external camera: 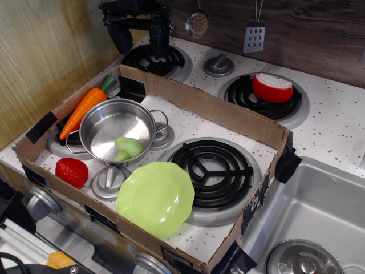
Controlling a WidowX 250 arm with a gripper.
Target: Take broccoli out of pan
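Observation:
The shiny steel pan (108, 123) with two wire loop handles stands on the front left of the toy stove. The light-green broccoli (128, 148) lies inside it against the near right wall. My black gripper (140, 39) hangs at the back, above the rear left burner, well away from the pan. Its two fingers (159, 35) point down with a wide gap between them, and nothing is held.
A flat scalloped light-green plate (155, 197) lies in front of the pan. An orange carrot (84, 110) and a red strawberry (72, 172) lie to the pan's left. A low cardboard wall (217, 111) rings the front burners. A red-and-white toy (272, 87) sits on the rear right burner; a sink (319, 217) is at right.

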